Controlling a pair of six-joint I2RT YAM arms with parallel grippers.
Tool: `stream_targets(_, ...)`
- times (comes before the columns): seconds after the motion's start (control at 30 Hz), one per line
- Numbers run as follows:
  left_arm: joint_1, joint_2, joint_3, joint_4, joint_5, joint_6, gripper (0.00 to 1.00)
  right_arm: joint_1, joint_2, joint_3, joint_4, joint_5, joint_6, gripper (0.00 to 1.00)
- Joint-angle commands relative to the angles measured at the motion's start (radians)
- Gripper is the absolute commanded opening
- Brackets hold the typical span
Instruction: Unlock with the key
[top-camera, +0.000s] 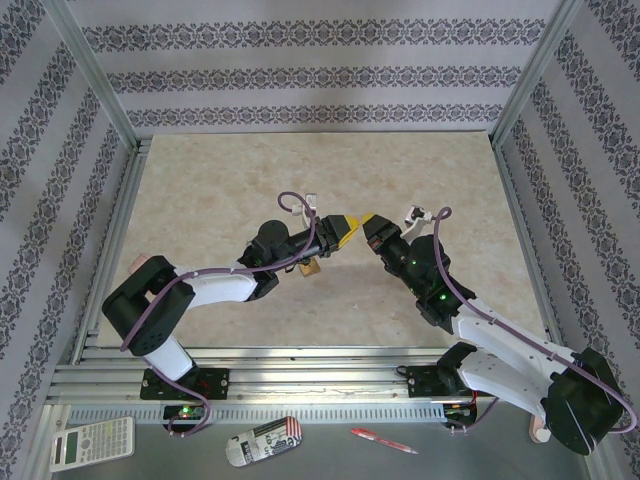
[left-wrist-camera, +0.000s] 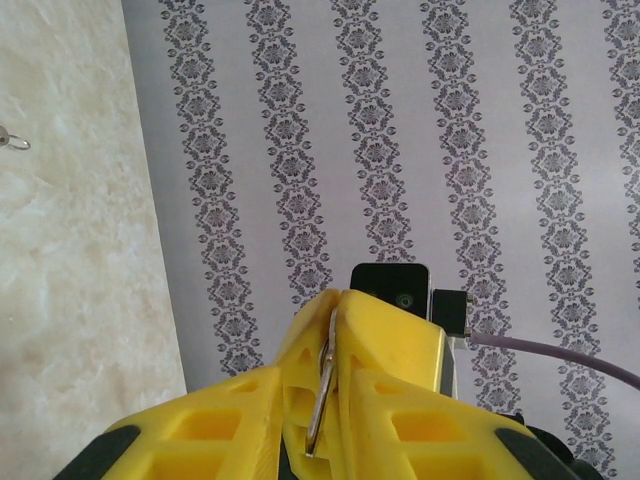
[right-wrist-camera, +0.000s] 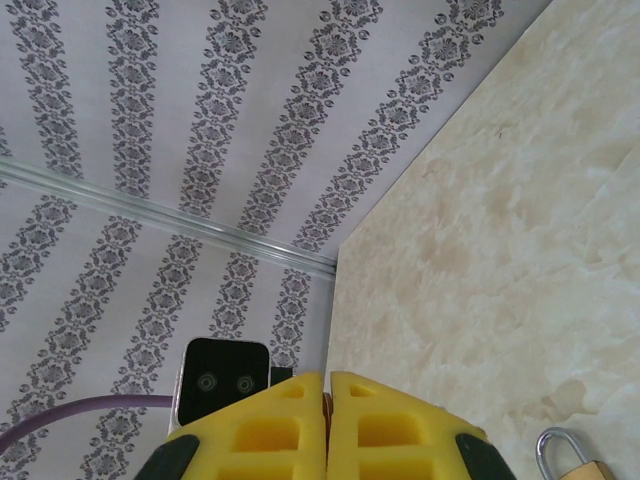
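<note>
Under left arm: brass padlock (top-camera: 311, 268) flat on desk (top-camera: 220, 190), nearest the bases.
Mid-desk, left: left gripper (top-camera: 350, 226) clenched on the key (left-wrist-camera: 322, 385); thin silver strip, edge-on in the seam.
Right: right gripper (top-camera: 374, 220) pressed together, tip to tip with the left. Can't tell if it also pinches the key.
Handling (judgement): key light, stiff, slick and tiny, so it twists easily. Grip the flat head, leave the blade free.
Hidden: key head and teeth buried between jaws; padlock keyhole not visible, body cut off in right wrist view.
Unclear: small silver loop (left-wrist-camera: 15, 140) on desk, cropped by frame.
</note>
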Motion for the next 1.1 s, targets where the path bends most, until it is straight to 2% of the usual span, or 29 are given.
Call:
stream_targets(0.0, -0.014, 0.018, 0.010, 0.082, 0.018, -0.006, 0.20, 0.009, 0.004, -0.018, 0.056, 0.002, 0.015, 0.00)
stream_targets(0.1, -0.014, 0.028, 0.016, 0.090, 0.025, -0.012, 0.14, 0.009, 0.004, -0.028, 0.060, 0.009, 0.018, 0.00)
stream_targets(0.23, -0.014, 0.042, 0.024, 0.086, 0.037, -0.014, 0.01, 0.008, 0.006, -0.038, 0.080, 0.002, 0.026, 0.00)
stream_targets(0.4, 0.009, 0.047, 0.023, 0.079, 0.067, 0.002, 0.00, 0.007, 0.001, -0.048, 0.087, -0.021, 0.030, 0.00)
stream_targets(0.5, 0.038, 0.050, 0.042, 0.061, 0.148, 0.026, 0.00, -0.013, -0.009, -0.051, 0.073, -0.089, 0.017, 0.03)
stream_targets(0.57, 0.082, 0.054, 0.068, 0.007, 0.282, 0.051, 0.00, -0.068, -0.031, -0.035, 0.000, -0.211, -0.024, 0.30)
stream_targets(0.67, 0.188, 0.057, 0.078, -0.076, 0.512, 0.079, 0.00, -0.217, -0.079, -0.020, -0.104, -0.473, -0.105, 0.60)
stream_targets(0.73, 0.254, 0.056, 0.074, -0.159, 0.646, 0.128, 0.00, -0.329, -0.096, 0.002, -0.166, -0.655, -0.167, 0.70)
stream_targets(0.8, 0.296, 0.041, 0.081, -0.304, 0.740, 0.229, 0.00, -0.421, -0.075, 0.039, -0.193, -0.828, -0.214, 0.72)
stream_targets(0.83, 0.303, 0.025, 0.099, -0.448, 0.764, 0.333, 0.00, -0.447, -0.051, 0.058, -0.174, -0.910, -0.232, 0.72)
stream_targets(0.9, 0.300, -0.011, 0.175, -0.822, 0.761, 0.607, 0.00, -0.450, 0.000, 0.089, -0.121, -1.012, -0.255, 0.73)
stream_targets(0.97, 0.282, -0.028, 0.314, -1.236, 0.699, 0.895, 0.00, -0.419, 0.052, 0.131, -0.129, -1.063, -0.316, 0.72)
stream_targets(1.0, 0.280, -0.030, 0.351, -1.338, 0.682, 0.963, 0.00, -0.404, 0.070, 0.140, -0.130, -1.075, -0.338, 0.72)
stream_targets(1.07, 0.280, -0.043, 0.380, -1.378, 0.675, 0.983, 0.00, -0.354, 0.107, 0.147, -0.115, -1.078, -0.371, 0.71)
